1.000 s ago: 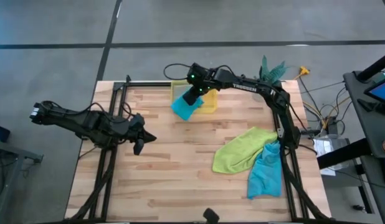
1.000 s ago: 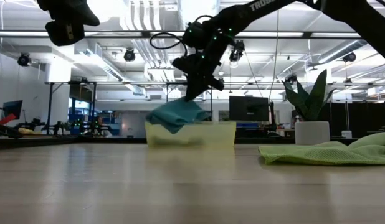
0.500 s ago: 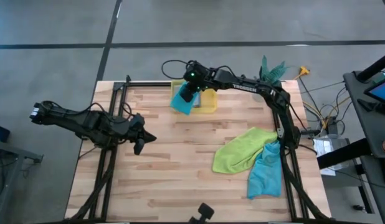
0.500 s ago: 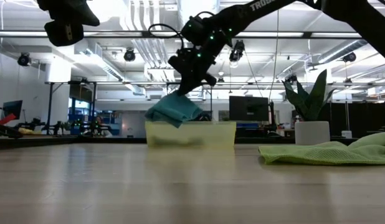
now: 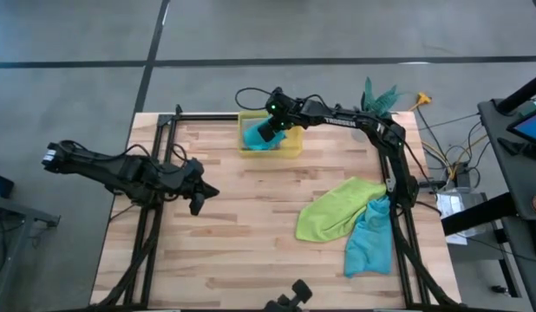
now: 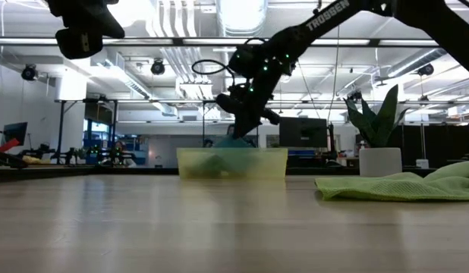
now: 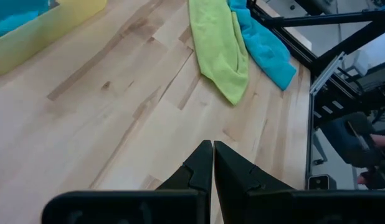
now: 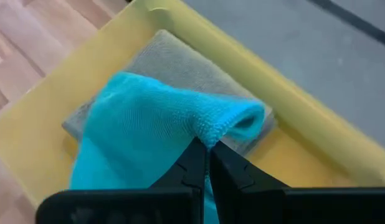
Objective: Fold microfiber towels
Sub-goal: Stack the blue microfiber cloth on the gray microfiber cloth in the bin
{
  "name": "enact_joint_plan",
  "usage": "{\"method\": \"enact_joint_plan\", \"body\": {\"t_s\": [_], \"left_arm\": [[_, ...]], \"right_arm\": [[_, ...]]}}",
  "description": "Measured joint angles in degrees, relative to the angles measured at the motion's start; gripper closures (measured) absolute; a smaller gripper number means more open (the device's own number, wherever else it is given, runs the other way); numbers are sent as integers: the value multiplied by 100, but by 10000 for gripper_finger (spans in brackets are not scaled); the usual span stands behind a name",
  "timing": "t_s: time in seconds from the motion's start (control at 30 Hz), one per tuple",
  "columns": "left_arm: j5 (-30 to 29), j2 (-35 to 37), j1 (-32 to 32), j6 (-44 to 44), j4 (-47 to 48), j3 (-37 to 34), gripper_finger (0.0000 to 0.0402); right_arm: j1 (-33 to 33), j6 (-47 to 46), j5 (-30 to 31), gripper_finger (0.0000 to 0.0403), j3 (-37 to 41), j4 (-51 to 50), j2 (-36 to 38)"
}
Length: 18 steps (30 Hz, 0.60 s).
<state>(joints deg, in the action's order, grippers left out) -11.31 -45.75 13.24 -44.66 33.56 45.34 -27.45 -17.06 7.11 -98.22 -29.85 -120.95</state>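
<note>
Folded teal towel (image 8: 156, 118), pinched in the closed right gripper (image 8: 205, 151), hangs over the grey towel (image 8: 180, 57) in the yellow bin (image 8: 74, 146), probably ready for release; left gripper (image 7: 212, 149) idles closed and empty.

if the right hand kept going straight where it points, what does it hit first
Probably the folded grey towel in the yellow bin: the right hand, shut on the teal towel, points down into it. Depth is hard to judge.
</note>
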Motion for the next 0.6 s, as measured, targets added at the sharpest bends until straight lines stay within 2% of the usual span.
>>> {"method": "enact_joint_plan", "body": {"t_s": [0.13, 0.33, 0.43, 0.6], "left_arm": [[0, -79, 1, -45, -6, 0, 402], [101, -157, 0, -170, -13, 0, 402], [140, -174, 0, -173, -12, 0, 402], [142, -178, 2, -171, -9, 0, 402]], "right_arm": [[-6, -229, -4, 394, 261, 260, -4], [119, -81, 155, 394, 147, 833, 75], [185, 59, 491, 394, 82, 837, 95], [-31, -471, 223, 394, 269, 291, -76]]}}
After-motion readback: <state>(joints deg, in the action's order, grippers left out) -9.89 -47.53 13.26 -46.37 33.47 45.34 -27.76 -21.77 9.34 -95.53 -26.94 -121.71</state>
